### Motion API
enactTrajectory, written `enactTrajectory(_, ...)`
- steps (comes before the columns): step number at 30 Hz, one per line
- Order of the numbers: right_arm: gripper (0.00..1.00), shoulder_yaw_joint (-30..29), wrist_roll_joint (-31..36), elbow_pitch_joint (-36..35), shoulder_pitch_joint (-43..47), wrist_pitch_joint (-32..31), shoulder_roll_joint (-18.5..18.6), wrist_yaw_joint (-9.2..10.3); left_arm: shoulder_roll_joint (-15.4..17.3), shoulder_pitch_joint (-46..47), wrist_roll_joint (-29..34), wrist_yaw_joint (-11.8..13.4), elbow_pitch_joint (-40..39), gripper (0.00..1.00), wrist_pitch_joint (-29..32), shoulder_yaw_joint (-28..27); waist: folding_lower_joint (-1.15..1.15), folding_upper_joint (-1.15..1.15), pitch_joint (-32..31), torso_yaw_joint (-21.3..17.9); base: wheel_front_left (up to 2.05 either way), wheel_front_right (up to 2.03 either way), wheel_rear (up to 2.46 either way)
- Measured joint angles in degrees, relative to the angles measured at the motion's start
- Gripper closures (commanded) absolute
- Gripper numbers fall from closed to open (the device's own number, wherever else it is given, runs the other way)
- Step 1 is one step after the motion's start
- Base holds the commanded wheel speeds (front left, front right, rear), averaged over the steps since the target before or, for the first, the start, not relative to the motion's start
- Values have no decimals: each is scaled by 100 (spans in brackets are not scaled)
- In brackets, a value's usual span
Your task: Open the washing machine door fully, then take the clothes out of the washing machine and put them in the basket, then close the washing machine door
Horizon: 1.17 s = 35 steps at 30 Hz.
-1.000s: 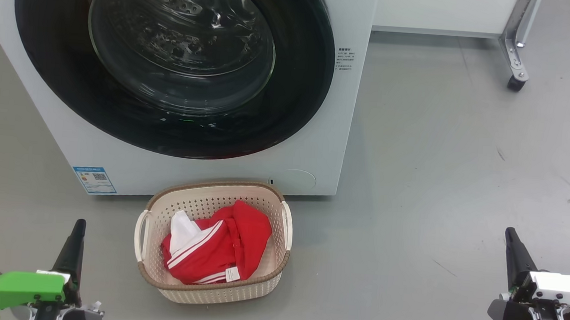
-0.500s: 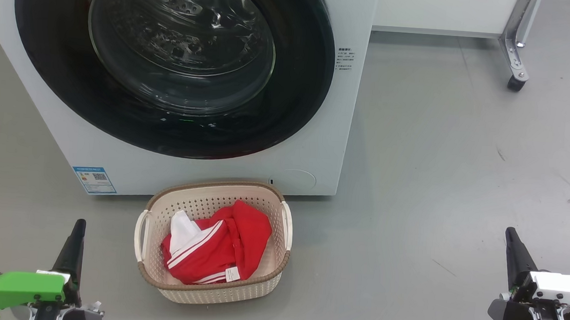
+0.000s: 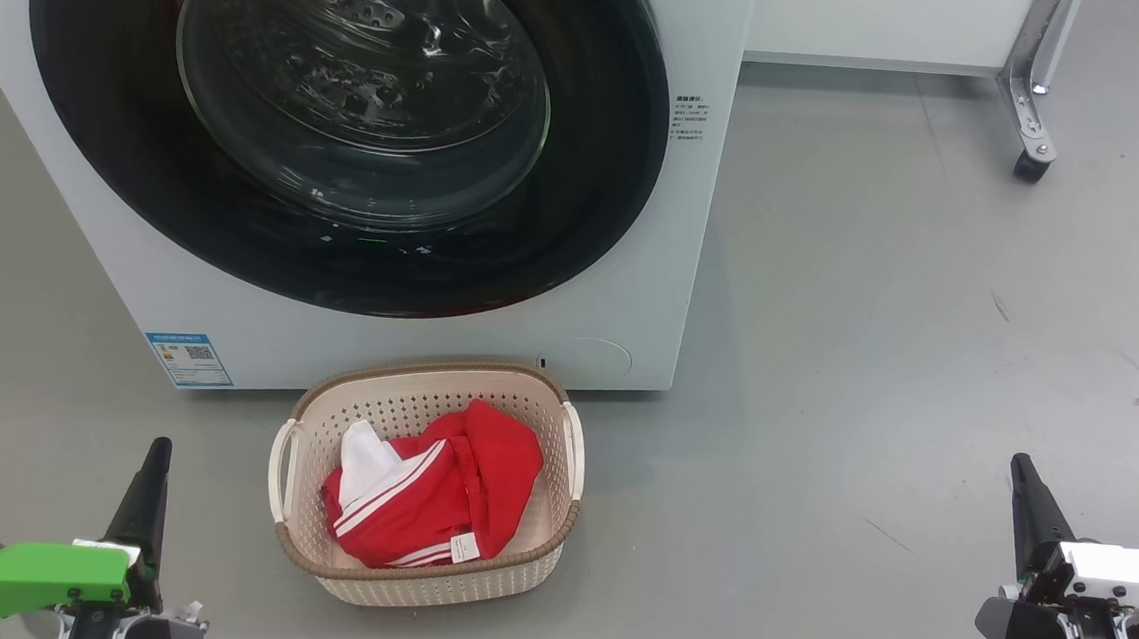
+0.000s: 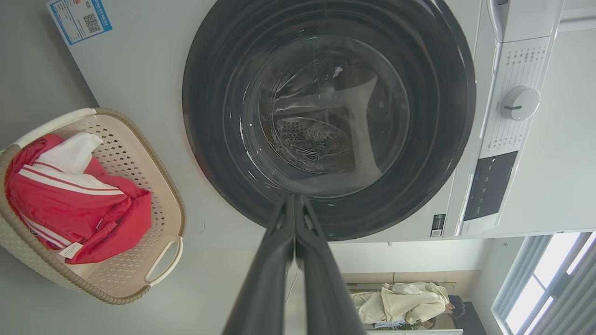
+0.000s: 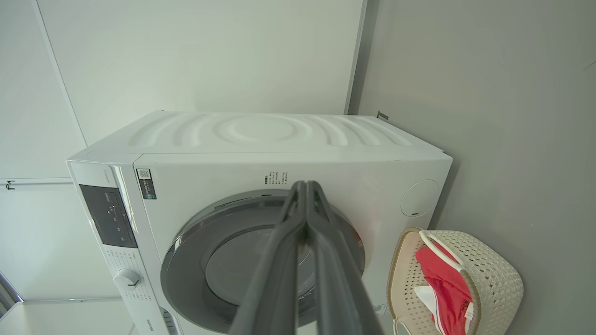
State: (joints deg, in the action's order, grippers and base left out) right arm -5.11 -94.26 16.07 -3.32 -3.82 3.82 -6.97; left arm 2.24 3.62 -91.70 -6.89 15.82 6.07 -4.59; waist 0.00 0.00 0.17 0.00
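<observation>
The clothes (image 3: 432,500) lie bunched in the basket (image 3: 446,369) - red cloth with white stripes, a white patch and a small white tag on top. The basket stands on the floor (image 3: 879,331) between my two grippers, nearer my left one and a little ahead of its fingertips, well apart from my right. Just beyond the basket, farther from my jaws, is the washing machine (image 3: 678,267), its front nearly touching the basket's far rim. The washing machine door (image 3: 360,94) sits shut against that front, black ring around the bulging glass, steel drum showing behind it.

My left gripper (image 3: 157,451) has its jaws pressed together with nothing between them; in the left wrist view the fingers run straight toward the door's black ring, with the basket off to one side of them. My right gripper (image 3: 1020,466) is likewise closed on nothing, out over bare floor, its fingers aimed at the machine's front.

Farther out - a blue label (image 3: 189,358) on the machine's lower corner ahead of my left jaws, a caster wheel (image 3: 1031,166) far ahead of my right jaws, and, beyond the machine in the left wrist view, a person (image 4: 400,302) in pale clothes.
</observation>
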Motion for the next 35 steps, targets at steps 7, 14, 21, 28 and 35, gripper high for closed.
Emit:
enactTrajectory(7,100,-2,0,0,0,-1,-1,0,0,0,0,-1,0,100,0,-1,0,0,0,0,0,0,0)
enactTrajectory(14,100,-4,0,-1,0,-42,-1,0,0,0,0,-1,-1,100,0,-1,0,0,0,0,0,0,0)
enactTrajectory(21,100,-5,0,-1,0,-42,-2,0,0,0,0,-1,-1,100,0,-1,0,0,0,0,0,0,0)
enactTrajectory(28,100,-8,0,-2,0,-42,-2,0,-1,0,0,-1,-1,100,0,-2,0,0,0,0,0,0,0)
enactTrajectory(35,100,-10,0,-3,0,-43,-3,0,-1,0,0,-1,-2,100,1,-2,0,0,0,0,0,0,0)
